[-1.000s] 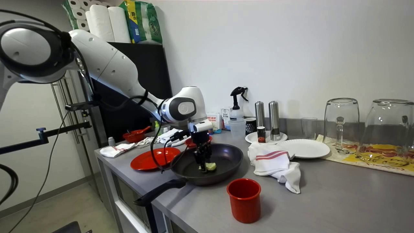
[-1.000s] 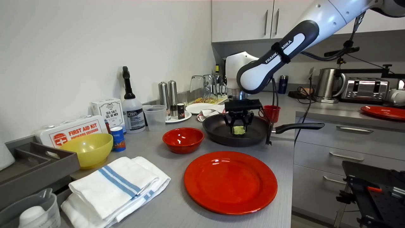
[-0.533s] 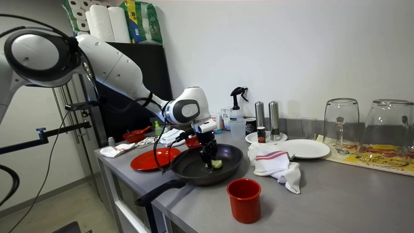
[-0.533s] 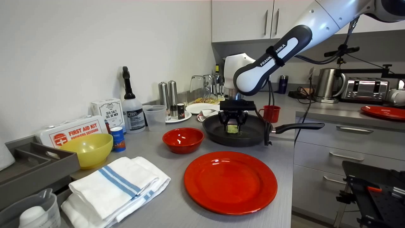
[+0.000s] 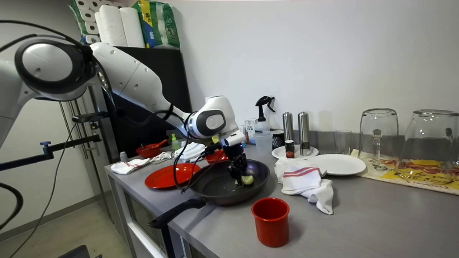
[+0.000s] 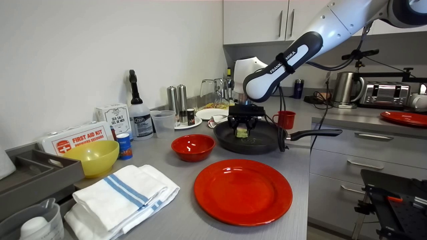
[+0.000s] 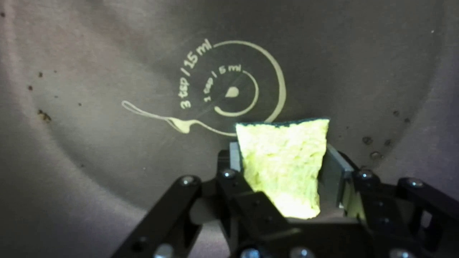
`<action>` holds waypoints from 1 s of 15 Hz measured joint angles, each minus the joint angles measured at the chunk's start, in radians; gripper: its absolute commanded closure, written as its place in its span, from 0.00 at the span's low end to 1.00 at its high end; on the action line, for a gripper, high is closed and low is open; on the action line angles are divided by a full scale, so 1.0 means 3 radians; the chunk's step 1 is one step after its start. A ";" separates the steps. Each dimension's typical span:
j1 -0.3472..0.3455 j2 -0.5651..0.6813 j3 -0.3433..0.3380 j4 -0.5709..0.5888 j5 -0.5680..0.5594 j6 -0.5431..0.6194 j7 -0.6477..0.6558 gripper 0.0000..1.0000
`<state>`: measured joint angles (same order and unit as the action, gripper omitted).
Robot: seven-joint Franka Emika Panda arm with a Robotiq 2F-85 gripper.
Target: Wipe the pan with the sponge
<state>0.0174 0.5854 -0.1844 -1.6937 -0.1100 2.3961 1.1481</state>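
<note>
The black pan (image 5: 211,184) rests on the grey counter in both exterior views, its long handle (image 6: 315,133) reaching past the counter's edge. Inside the pan is the small yellow-green sponge (image 7: 285,157), dark along its far edge in the wrist view. My gripper (image 7: 285,157) is shut on the sponge, with one finger (image 7: 235,156) and the other on opposite sides of it. The sponge (image 6: 242,133) sits low at the pan floor, off the printed rings at its centre. Whether its underside presses on the pan is hidden. Brown specks and droplets dot the pan floor.
A red mug (image 5: 270,222) and a white cloth with red stripes (image 5: 304,182) lie close to the pan. A red bowl (image 6: 193,147) and a red plate (image 6: 243,191) are near its other side. Black cables (image 6: 282,116) hang from the arm down to the pan rim.
The gripper has carried the sponge across the pan floor, toward the wall side, uncovering the printed rings in the middle. The pan has stayed in place, and the grip is the same.
</note>
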 measured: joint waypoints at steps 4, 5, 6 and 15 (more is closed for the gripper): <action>0.0087 0.0058 -0.0119 0.0051 -0.0089 0.0058 0.0108 0.72; 0.0111 0.0070 -0.0148 0.0059 -0.0119 0.0069 0.0144 0.72; 0.0123 0.0077 -0.0160 0.0065 -0.0125 0.0069 0.0156 0.72; 0.0028 0.0043 0.0147 0.0107 0.0274 -0.0054 -0.0133 0.72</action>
<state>0.0258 0.5982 -0.1404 -1.6617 -0.0278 2.3798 1.1081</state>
